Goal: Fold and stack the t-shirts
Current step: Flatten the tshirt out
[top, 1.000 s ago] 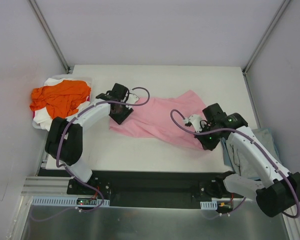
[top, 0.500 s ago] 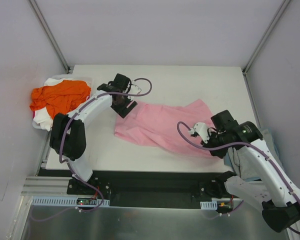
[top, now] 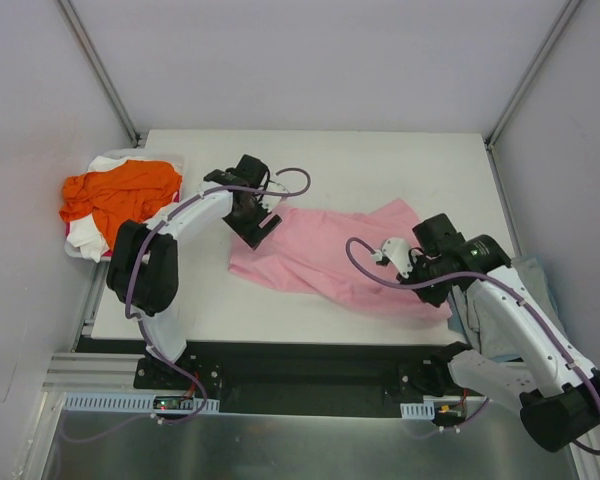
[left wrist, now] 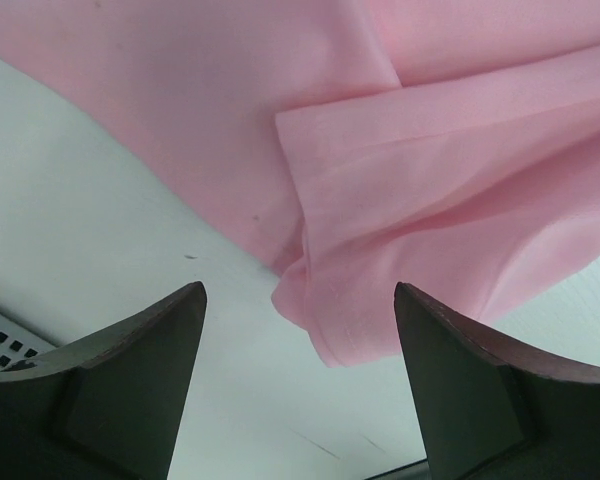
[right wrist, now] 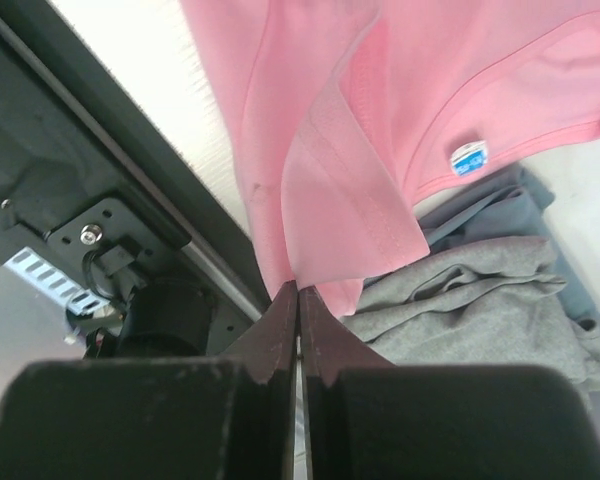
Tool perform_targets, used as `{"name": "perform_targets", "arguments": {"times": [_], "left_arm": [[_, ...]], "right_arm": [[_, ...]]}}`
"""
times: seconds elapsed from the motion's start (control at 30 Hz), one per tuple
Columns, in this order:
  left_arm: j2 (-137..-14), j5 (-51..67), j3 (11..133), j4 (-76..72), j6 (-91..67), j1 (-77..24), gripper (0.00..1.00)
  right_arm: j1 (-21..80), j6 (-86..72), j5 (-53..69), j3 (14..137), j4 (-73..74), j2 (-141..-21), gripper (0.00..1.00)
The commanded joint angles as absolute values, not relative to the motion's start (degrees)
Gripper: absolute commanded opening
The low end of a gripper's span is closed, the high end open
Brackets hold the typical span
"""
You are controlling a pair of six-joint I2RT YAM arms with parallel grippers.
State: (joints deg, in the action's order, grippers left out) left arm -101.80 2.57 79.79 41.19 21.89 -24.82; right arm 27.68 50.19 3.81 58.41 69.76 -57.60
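The pink t-shirt lies stretched across the middle of the tabletop. Its long axis runs from about 10 o'clock to about 4 o'clock in the overhead view, with one arm at each end. At the 4 o'clock end the right tool is pinched tight on a gathered fold of pink cloth near the collar, its fingers pressed together with fabric between them. The collar label faces up just beyond that fold.

At the 10 o'clock end the left tool is spread wide and holds nothing. A doubled-over pink corner lies directly between its fingers and toward 12 o'clock in the wrist view, so this arm is the nearer one for taking that end. How high it stands over the cloth I cannot tell.

The shirt is not flat: it is creased along its length and folded on itself at both ends.

The grey-blue t-shirt is bunched just beside the right tool's end, touching the pink hem. The orange t-shirt is heaped on a white one at 9 o'clock, well apart.
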Motion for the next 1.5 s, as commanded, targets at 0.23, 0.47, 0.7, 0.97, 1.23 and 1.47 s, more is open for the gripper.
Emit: {"name": "perform_targets", "arguments": {"times": [0.23,0.47,0.7,0.97,1.23,1.47], "left_arm": [[-105.99,6.06,86.12,45.61,22.06,-26.1,0.76],[-112.14,9.75,93.86,48.25,21.01,-26.45,0.75],[-113.2,10.9,91.33,48.43,20.21,-26.72,0.72],[-112.67,9.49,86.4,45.36,19.34,-26.72,0.7],[-115.84,8.09,88.94,44.91,21.62,-26.81,0.69],[-118.12,8.35,90.96,44.74,21.62,-26.81,0.68]], "right_arm": [[27.86,48.08,1.67,56.51,56.08,-62.3,0.01],[27.95,47.37,-2.02,56.34,52.56,-66.71,0.01],[27.95,48.08,-3.25,57.74,52.91,-66.27,0.01],[27.86,47.81,-2.55,58.36,53.53,-63.64,0.01],[27.86,46.41,-1.58,58.98,55.02,-61.0,0.01],[27.95,46.23,-2.2,58.27,55.11,-59.85,0.01]]}}
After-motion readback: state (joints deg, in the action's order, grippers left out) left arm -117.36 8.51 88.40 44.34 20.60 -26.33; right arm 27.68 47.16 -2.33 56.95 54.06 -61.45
